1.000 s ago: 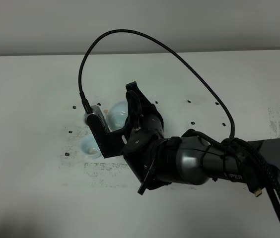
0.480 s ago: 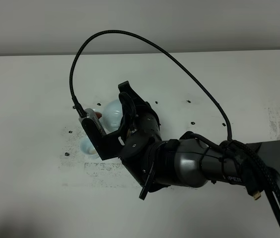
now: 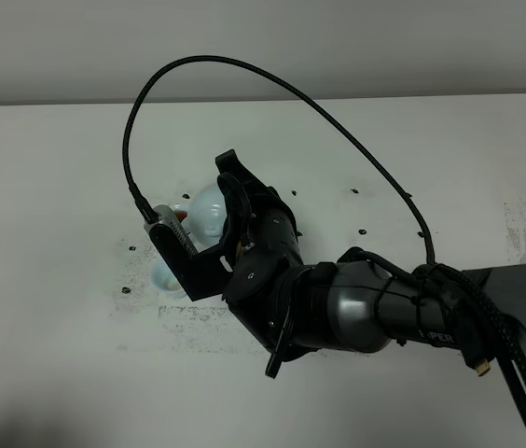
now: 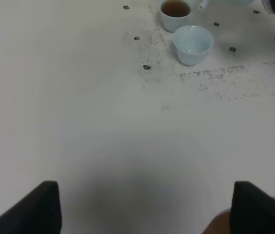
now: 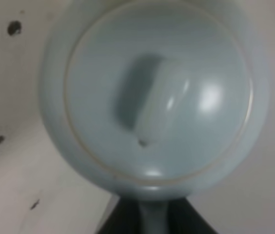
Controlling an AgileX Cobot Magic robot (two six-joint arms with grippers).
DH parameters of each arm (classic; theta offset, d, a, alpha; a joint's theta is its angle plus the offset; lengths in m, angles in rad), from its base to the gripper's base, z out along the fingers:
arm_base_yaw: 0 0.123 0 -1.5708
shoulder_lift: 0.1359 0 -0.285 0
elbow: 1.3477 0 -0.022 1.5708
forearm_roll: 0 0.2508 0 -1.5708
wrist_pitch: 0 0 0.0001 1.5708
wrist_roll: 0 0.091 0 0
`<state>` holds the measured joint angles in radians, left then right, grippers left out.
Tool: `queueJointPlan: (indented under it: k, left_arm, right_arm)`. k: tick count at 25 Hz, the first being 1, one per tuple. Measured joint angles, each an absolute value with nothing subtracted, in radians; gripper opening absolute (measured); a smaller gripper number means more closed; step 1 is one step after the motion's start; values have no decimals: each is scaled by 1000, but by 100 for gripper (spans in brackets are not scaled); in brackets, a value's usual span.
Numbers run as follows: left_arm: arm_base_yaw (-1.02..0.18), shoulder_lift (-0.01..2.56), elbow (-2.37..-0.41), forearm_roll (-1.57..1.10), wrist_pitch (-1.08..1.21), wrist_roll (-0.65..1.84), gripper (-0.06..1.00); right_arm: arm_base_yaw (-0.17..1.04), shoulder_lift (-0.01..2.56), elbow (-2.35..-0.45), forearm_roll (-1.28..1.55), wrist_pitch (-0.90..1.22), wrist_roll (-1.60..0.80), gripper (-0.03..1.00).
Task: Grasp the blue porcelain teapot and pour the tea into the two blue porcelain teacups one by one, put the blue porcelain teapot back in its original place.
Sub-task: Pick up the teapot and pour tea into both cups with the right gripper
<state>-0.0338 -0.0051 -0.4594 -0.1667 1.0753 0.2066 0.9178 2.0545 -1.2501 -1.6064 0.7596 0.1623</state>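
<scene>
My right gripper (image 3: 228,207) is shut on the handle of the blue porcelain teapot (image 3: 207,211), which it holds above the table at left of centre. The right wrist view looks down on the teapot's lid and knob (image 5: 152,105), with the handle (image 5: 152,217) between the dark fingers. The two blue porcelain teacups stand just beside the teapot's spout (image 4: 203,5). The farther teacup (image 4: 175,13) holds brown tea; the nearer teacup (image 4: 193,44) looks pale inside. My arm's wrist camera partly hides both in the high view. My left gripper (image 4: 149,209) is open over bare table, far from the cups.
The white table (image 3: 58,355) carries small dark marks and a scuffed strip (image 4: 235,83) around the cups. The right arm's black cable (image 3: 272,79) arcs high over the middle. A pale wall (image 3: 263,47) runs behind the table's far edge.
The right arm has carried the teapot a little to the left and farther back, towards the cups. The cable loop has shifted left with it.
</scene>
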Motion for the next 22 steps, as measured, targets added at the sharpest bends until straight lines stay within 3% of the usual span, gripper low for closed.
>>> queueJointPlan:
  k: [22]
  left_arm:
    - [-34, -5, -459, -167, 1075, 207, 68]
  right_arm:
    - [918, 2074, -1241, -1639, 759, 177, 4]
